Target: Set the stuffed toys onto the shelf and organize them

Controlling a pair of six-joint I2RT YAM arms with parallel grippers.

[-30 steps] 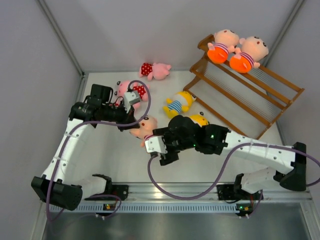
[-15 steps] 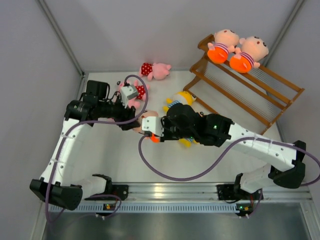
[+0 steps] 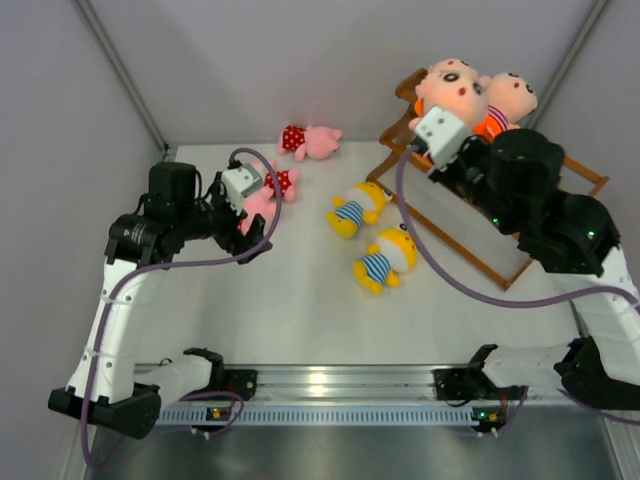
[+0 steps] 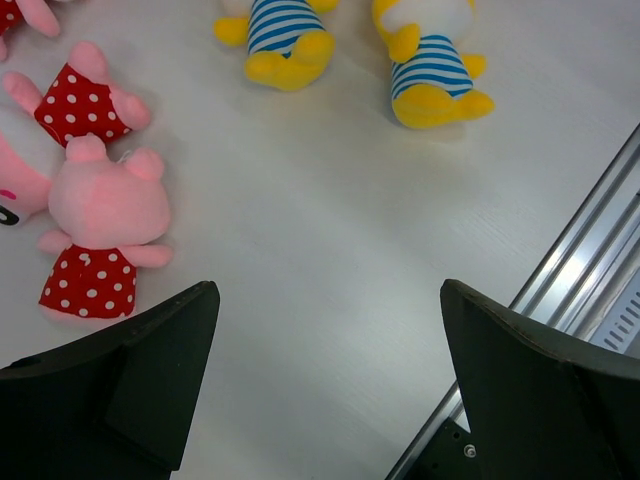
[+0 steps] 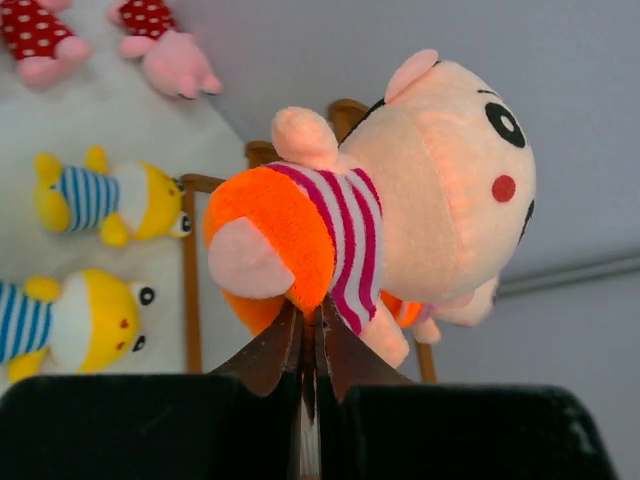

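Note:
My right gripper (image 5: 318,310) is shut on the orange shorts of a peach-headed stuffed toy (image 5: 400,200) in a striped shirt. It holds this toy (image 3: 455,90) up over the top tier of the brown wooden shelf (image 3: 520,205). Two other peach toys sit on that tier beside it. My left gripper (image 4: 328,295) hangs open above bare table with nothing between its fingers, close to two pink polka-dot toys (image 4: 100,215) (image 4: 78,102). A third pink toy (image 3: 310,140) lies at the back. Two yellow striped toys (image 3: 355,208) (image 3: 385,258) lie mid-table.
Grey walls close in the table on the left, back and right. An aluminium rail (image 3: 330,385) runs along the near edge by the arm bases. The shelf's lower tiers (image 3: 470,190) hold nothing. A purple cable (image 3: 440,270) loops from the right arm over the table.
The left gripper let go of the peach toy, opened wide and drew back left. The right gripper shut on the toy and carried it from mid-table up to the shelf's top.

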